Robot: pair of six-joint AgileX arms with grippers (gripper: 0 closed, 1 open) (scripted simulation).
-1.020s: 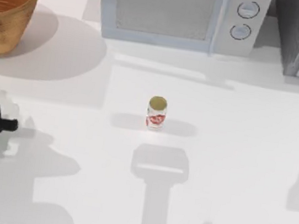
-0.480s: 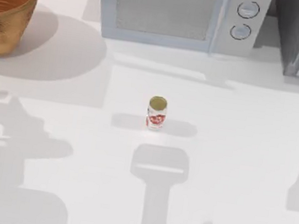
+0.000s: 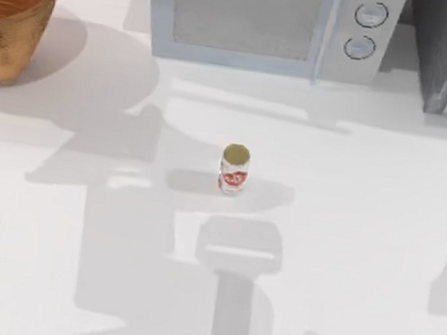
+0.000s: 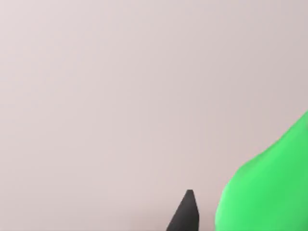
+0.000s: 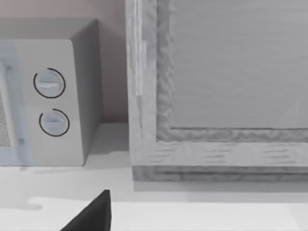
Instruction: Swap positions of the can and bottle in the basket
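Beside left end effector fingertip [image 4: 186, 211]: bottle [image 4: 269, 187]; grip state unclear. Can [image 3: 233, 168] upright mid-table.

1. Can [image 3: 233, 169]: white body, red markings, dull gold top.
2. Basket [image 3: 8, 12]: orange-brown weave, ribbed sides.
3. Bottle [image 4: 269, 187]: bright green, seen in left wrist view.
4. Worktop [image 3: 347, 235]: white, crossed by grey shadows.
5. Microwave [image 3: 269, 20]: pale grey-blue, two round white dials.
6. Left gripper fingertip [image 4: 185, 214]: black.
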